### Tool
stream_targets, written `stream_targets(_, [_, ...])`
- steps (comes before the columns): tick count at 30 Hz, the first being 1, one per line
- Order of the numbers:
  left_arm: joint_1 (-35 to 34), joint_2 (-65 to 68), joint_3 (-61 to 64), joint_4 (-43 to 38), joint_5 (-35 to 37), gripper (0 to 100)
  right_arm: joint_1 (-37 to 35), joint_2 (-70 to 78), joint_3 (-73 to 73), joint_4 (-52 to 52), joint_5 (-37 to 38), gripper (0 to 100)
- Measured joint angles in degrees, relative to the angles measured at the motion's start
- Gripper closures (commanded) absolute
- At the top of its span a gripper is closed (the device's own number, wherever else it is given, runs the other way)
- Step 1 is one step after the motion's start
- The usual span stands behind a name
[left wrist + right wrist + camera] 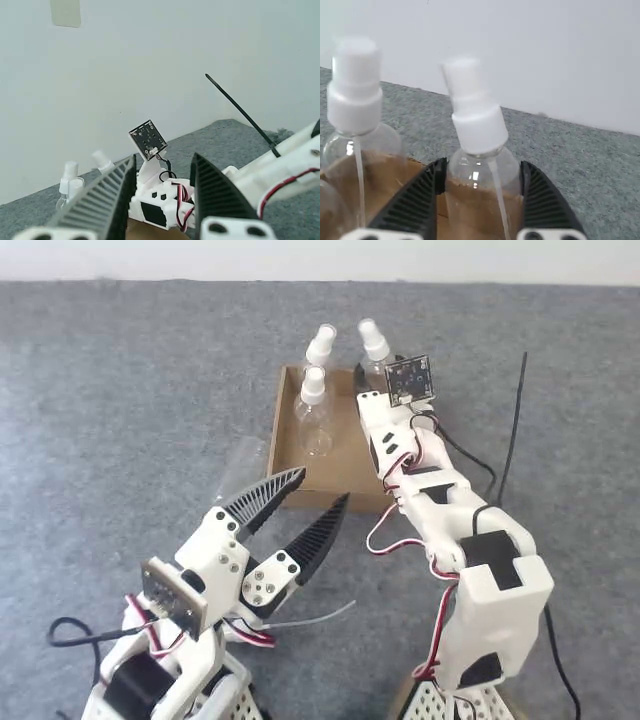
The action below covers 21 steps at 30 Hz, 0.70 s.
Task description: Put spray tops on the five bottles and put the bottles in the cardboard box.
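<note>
Left arm: folded low at the near edge of the table, wrist tipped up. left gripper (322, 485) is raised above the table, pointing at the near edge of the cardboard box (345, 475). Its jaws are spread wide with nothing between them. The left wrist view looks through that gap at the right arm (280, 160) and at white spray tops beyond it.

Right arm: stretched from the near right of the table out over the box, forearm roughly level, with the wrist camera board (410, 380) on top. right gripper (482, 166) is down at the far right corner of the box. Its jaws are slightly open, with a clear bottle just beyond the fingertips. That bottle is upright with its white spray top on, dip tube visible inside.

Box: centred towards the far edge of the table. second bottle (355, 100) stands upright just beside the one in front of the right gripper, at the far edge of the box, capped. Can't tell whether it's inside the wall or just past it. near bottle (313, 410) is upright inside the box along its left wall, capped.

Print: bottles are plain and clear. Marks on the camera board are too small to read.
</note>
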Motion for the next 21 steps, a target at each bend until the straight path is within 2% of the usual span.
stream_targets(6, [0.0,0.0,0.0,0.0,0.0,84,0.0,-0.2,0.6,1.5,-3.4,84.2])
stream_targets(16, [0.0,0.0,0.0,0.0,0.0,84,0.0,-0.2,-0.1,2.6,-3.9,83.7])
stream_targets(21, [0.0,0.0,0.0,0.0,0.0,84,0.0,-0.2,-0.1,2.6,-3.9,74.9])
